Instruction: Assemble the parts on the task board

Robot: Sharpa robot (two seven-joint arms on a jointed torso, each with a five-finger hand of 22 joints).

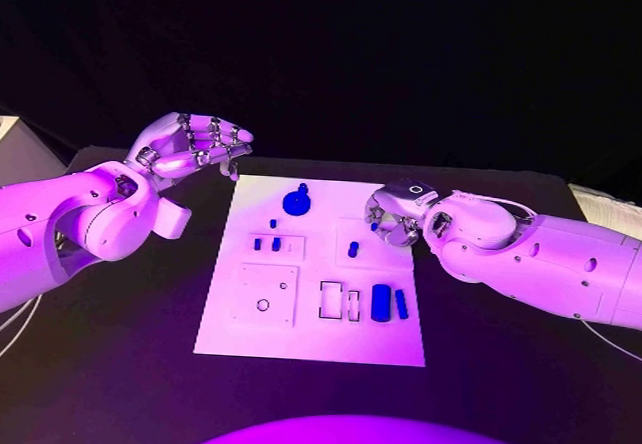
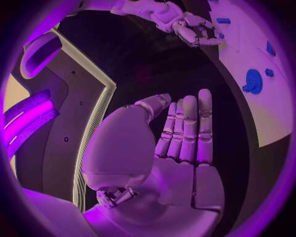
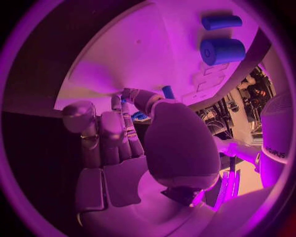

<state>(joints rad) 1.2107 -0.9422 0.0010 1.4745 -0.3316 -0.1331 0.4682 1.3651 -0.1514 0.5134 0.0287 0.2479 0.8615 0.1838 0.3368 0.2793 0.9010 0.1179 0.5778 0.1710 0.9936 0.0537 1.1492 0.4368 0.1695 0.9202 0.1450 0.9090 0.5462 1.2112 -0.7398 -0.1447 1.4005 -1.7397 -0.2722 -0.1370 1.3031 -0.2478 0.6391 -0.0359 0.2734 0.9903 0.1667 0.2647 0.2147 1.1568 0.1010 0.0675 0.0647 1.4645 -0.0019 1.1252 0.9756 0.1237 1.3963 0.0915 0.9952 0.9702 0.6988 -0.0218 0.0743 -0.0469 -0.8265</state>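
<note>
The white task board (image 1: 315, 272) lies flat in the middle of the black tabletop (image 1: 514, 392), its long side running away from the robot. On its near right part two long blue pieces lie side by side, a thick blue bar (image 1: 381, 302) and a thin blue bar (image 1: 401, 303), both with their long axis pointing away from the robot. A round blue knob (image 1: 296, 201) sits near the far edge, with a tiny blue peg (image 1: 274, 223) just in front of it. Two short blue pegs (image 1: 267, 245) stand in a shallow rectangular recess on the left part, and a small blue pin (image 1: 353, 249) stands toward the right, close to the right robot hand.

The left robot hand (image 1: 195, 143) hovers off the board's far left corner, above the tabletop, well apart from every piece. In the left wrist view its fingers (image 2: 188, 131) are stretched out close together with the thumb off to the side, and it holds nothing.

The right robot hand (image 1: 403, 211) is over the board's right edge, fingers bent downward toward the surface. Whether it pinches anything cannot be told: in the right wrist view a blue piece shows just past its fingertips (image 3: 132, 96), but contact is unclear.

Two empty rectangular slots (image 1: 340, 301) lie just left of the bars.
</note>
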